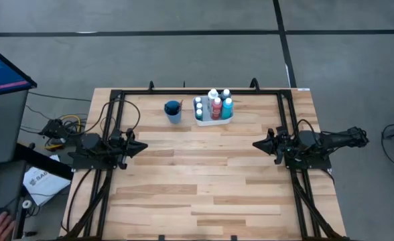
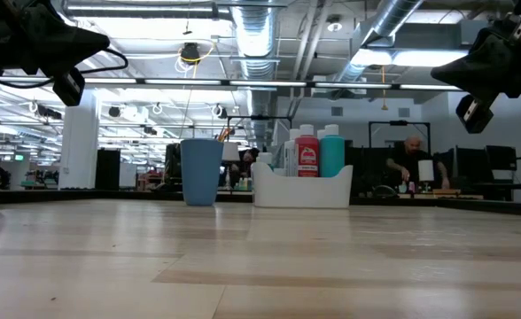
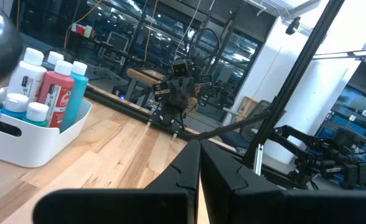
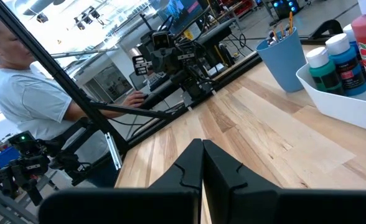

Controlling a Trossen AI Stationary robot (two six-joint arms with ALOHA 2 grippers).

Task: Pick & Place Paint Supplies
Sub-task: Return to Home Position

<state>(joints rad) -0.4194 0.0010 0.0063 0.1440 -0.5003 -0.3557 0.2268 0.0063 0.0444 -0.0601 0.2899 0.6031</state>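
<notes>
Blue cup (image 2: pixel 201 173) nr white tray (image 2: pixel 300 191).

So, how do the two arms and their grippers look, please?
The left arm and right arm are black and blocky. The left gripper and right gripper taper to a point; each has two flat black fingers with notched inner edges. Thin black cables loop by each arm.

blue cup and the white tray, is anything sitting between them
Nothing: only a short strip of bare table separates the blue cup from the white tray, clear in the high and low views.
</notes>
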